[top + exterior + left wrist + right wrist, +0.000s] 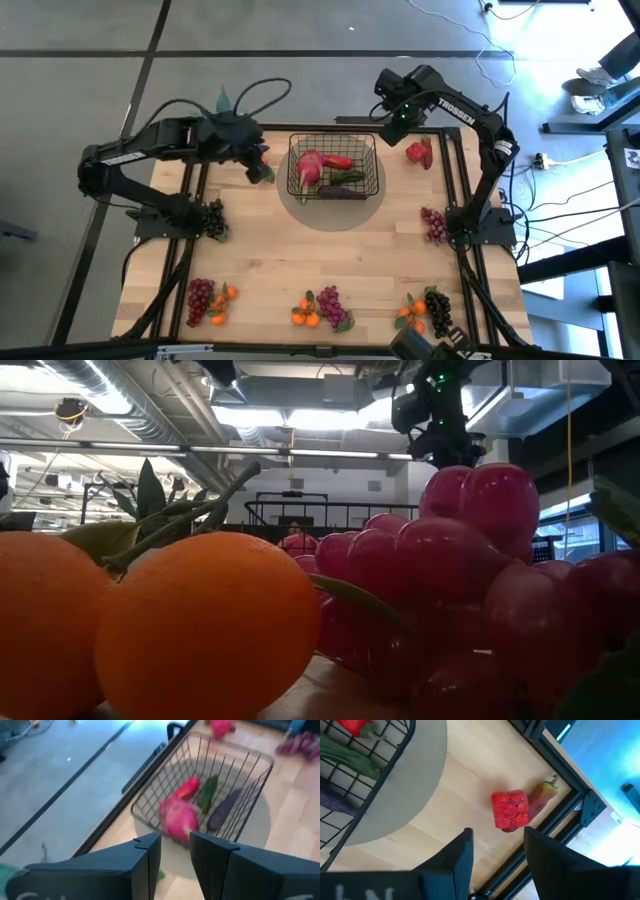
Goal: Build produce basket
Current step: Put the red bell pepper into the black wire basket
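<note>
The black wire basket [372, 148] stands on a grey round mat at the table's far middle. In it lie a pink-red radish [309, 166], a red pepper [338, 161], a green piece [206, 794] and a dark eggplant [341, 193]. My left gripper [258, 166] is open and empty, just left of the basket; its wrist view [175, 851] looks at the basket's wires [150, 795]. My right gripper [396, 112] is open and empty, above the table's far edge, right of the basket. Its wrist view [497, 851] shows a red pepper [511, 810] lying on the wood close to the frame rail.
The loose red pepper [420, 152] lies far right. Grape bunches lie at the right [433, 224], the left [213, 220] and along the near edge [200, 300], [330, 303], [438, 310], with small oranges [305, 316]. Oranges [200, 620] and red grapes [470, 580] fill the low view.
</note>
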Robot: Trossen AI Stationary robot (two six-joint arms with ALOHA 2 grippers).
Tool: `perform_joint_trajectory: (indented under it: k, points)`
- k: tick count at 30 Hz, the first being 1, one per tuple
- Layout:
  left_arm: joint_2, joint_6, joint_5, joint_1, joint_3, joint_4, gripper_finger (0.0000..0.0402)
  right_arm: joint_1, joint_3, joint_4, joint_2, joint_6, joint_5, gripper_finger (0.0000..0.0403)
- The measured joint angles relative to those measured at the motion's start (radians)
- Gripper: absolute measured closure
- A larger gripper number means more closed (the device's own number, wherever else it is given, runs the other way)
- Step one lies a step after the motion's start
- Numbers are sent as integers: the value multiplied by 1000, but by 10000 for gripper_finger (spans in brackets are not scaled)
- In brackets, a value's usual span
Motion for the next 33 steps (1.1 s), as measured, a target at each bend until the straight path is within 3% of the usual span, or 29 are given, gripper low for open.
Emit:
perform_joint_trajectory:
  k: [10, 33]
  points:
    - [35, 36, 0, 1, 1, 4, 311, 0, 0, 0, -79, 48, 5, 243]
    - [41, 77, -3, 0, 3, 16, 311, 1, 0, 0, -96, 111, -196, 243]
